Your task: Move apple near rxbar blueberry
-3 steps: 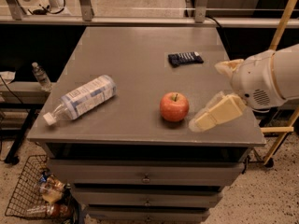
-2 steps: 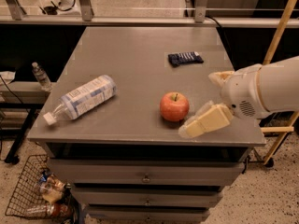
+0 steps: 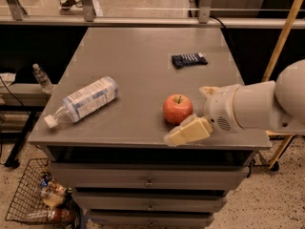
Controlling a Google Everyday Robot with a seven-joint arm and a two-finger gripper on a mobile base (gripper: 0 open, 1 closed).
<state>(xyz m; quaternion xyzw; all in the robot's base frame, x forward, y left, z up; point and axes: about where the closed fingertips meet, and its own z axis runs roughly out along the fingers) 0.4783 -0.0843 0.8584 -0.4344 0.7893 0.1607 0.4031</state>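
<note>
The red-orange apple stands upright on the grey table, near its front right. The rxbar blueberry, a dark navy wrapper, lies flat farther back on the table, well apart from the apple. My gripper comes in from the right at table height and is open. One cream finger lies just in front of the apple, and the other finger is behind and to the right of it. The apple sits at the mouth of the open jaws, not gripped.
A large clear plastic bottle with a white-blue label lies on its side at the front left. A small bottle stands on a low shelf to the left. A wire basket sits on the floor. A wooden pole leans at the right.
My gripper and arm have moved left toward the apple; the near finger now reaches in front of it. The apple, bar and bottle have not moved.
</note>
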